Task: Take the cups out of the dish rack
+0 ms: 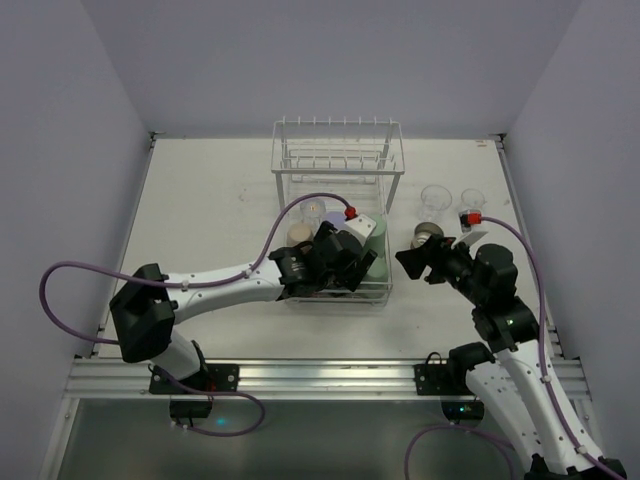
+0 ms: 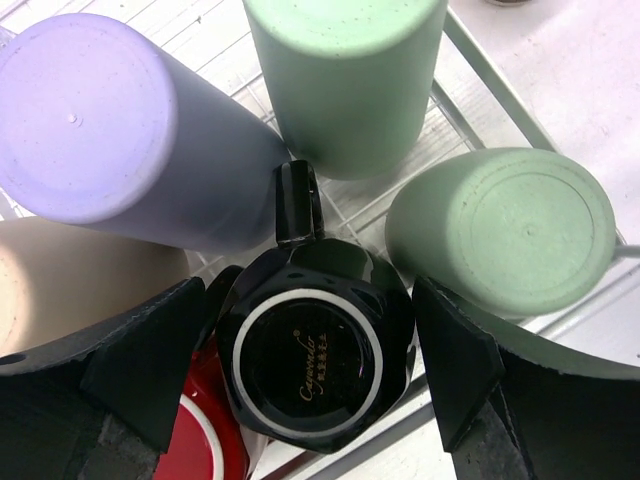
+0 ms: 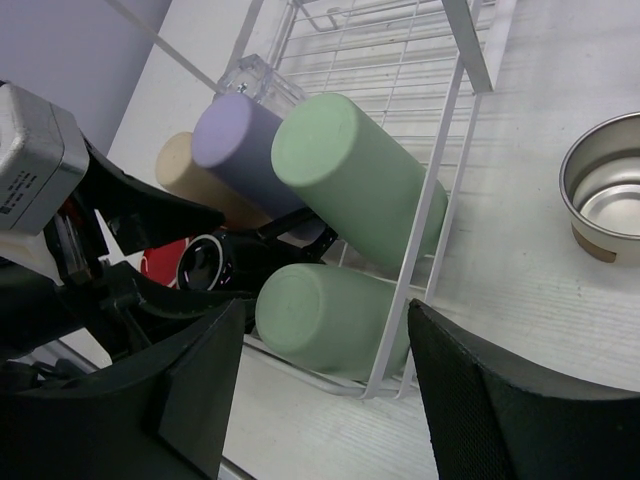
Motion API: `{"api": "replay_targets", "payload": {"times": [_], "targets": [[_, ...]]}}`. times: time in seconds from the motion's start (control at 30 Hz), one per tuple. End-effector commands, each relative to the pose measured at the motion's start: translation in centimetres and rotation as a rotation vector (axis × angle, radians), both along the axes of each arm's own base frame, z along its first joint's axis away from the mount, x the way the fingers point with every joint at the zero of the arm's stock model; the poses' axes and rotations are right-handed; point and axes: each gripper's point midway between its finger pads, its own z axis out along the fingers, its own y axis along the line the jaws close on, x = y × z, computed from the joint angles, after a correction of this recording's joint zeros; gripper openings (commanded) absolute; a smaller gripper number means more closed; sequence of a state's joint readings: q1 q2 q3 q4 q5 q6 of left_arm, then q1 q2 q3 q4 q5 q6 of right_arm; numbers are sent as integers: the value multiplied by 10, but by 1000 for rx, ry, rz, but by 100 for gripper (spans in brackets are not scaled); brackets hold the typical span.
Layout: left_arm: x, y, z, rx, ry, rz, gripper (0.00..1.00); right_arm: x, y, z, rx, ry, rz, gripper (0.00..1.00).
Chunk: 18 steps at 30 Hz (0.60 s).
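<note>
Inside rack (image 1: 338,170), L pincer (image 2: 310,325) wide astride black cup (image 2: 312,368), contact unclear; R pincer (image 3: 322,330) wide.

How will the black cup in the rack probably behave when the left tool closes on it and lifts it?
The black cup looks glossy, so it may slip when squeezed. Its faceted sides could give flatter contact, which may help. It seems to sit tight against the red cup, which might get dragged along.

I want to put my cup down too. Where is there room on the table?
Left of the dish rack, the table is bare out to its left edge. Right of the rack is crowded: clear cups, a steel cup and the right fingers.
</note>
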State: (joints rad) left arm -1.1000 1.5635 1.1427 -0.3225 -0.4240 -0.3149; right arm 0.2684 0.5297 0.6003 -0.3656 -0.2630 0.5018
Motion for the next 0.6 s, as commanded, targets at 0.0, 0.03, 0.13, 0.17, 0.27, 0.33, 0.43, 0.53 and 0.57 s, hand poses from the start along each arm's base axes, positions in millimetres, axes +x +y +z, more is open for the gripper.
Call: {"api": "replay_targets", "payload": {"times": [0.0,0.03,0.13,0.17,0.27,0.33,0.43,0.53,0.57], "targets": [[6,5,-5,33,-9,49,87,1,4,11,14,-24,16,70],[6,6,-4,38,-9,50,86,1,3,10,12,-21,17,71],[7,6,-1,42,-13,48,79,1,3,14,11,-21,12,77],[7,6,0,41,-14,46,73,1,3,16,12,-24,14,78],[7,5,5,40,-18,36,58,0,1,22,10,-33,7,79],[7,6,7,38,-19,34,44,-1,1,23,10,-33,4,80],[10,8,21,20,-51,43,21,-1,3,28,20,-40,16,80],[14,8,47,-14,-97,50,7,-3,12,31,60,-30,55,80],[15,9,56,-22,-113,48,5,-4,14,32,71,-26,67,80]]}}
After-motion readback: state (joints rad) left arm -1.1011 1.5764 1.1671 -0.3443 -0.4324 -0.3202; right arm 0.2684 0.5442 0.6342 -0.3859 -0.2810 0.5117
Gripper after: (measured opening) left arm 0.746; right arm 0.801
